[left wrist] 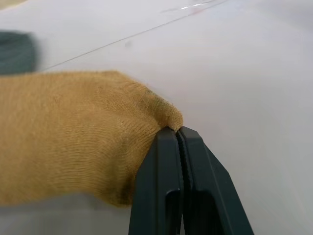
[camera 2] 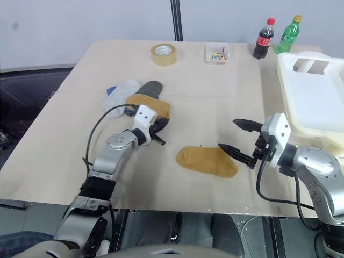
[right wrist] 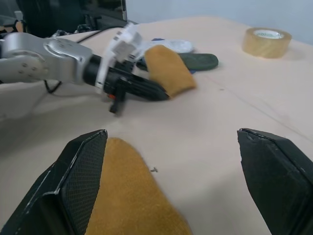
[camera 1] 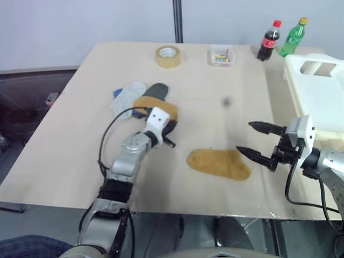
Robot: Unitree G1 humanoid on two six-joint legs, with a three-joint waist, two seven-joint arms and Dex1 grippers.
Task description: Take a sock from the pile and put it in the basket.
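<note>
The left gripper (left wrist: 177, 134) is clamped tight on the edge of a mustard sock (left wrist: 68, 132), the fabric pinched into a small fold between its two black fingers; in the head views this sock (camera 1: 157, 105) lies at the near edge of the pile (camera 1: 141, 97), on the left half of the table (camera 1: 80, 150). The pile itself is a flat heap of overlapping socks: a white one (camera 1: 128, 95) on its left side, a dark green one (camera 1: 156, 90) behind the mustard one, and a blue corner (camera 1: 116, 93) showing at the far left. The right gripper (camera 1: 258, 142) hovers low over the table with its jaws spread wide and holds nothing. A second mustard sock (camera 1: 219, 163) lies flat on the table, apart from the pile, between the two arms; its toe end sits just beside the right gripper's lower finger (right wrist: 73, 181), and they do not touch. The basket (camera 1: 317, 91) stands at the right edge of the table, behind the right arm, its handle slot (camera 1: 317, 67) facing up in the rim. Along the far edge stand a tape roll (camera 1: 167, 56), a small clear box (camera 1: 221, 57) with coloured bits inside, a cola bottle (camera 1: 268, 41) and a green bottle (camera 1: 293, 37), the two bottles near each other beside the basket's far corner.
</note>
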